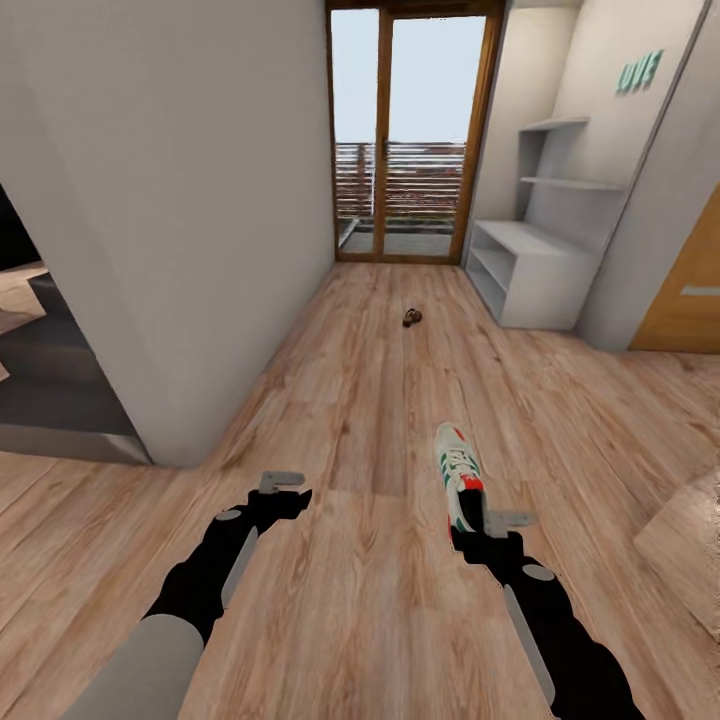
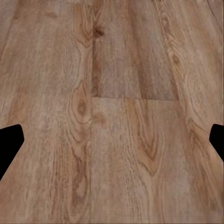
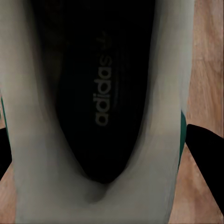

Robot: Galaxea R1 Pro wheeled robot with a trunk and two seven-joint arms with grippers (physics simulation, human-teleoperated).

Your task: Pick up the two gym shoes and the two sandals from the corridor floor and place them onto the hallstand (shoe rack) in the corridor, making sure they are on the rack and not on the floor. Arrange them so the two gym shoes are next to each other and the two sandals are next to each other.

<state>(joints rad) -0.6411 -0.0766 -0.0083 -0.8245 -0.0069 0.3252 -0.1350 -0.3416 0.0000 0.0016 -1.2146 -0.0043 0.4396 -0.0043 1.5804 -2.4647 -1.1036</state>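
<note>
While the right gripper sits at the heel of a gym shoe, its fingers flank the shoe's sides in the right wrist view, closed on them, so it reads as clamped around the heel rather than open. The shoe is held above the corridor floor with its toe pointing away, near the robot and right of centre. The left gripper hangs open over bare planks, its fingertips spread wide at the frame edges with nothing between them. Farther down the corridor a small dark shape, probably a sandal, rests on the floor just short of the glass balcony door. The hallstand stands at the far right against the wall, its top and shelves holding no shoes so far. The main risk is a poor grip: holding the soft heel collar alone could let the long shoe droop or slip out during the carry. The right wrist view gives the dark insole and its printed brand; the head view alone gives the shoe's heading, the sandal and the rack.
</note>
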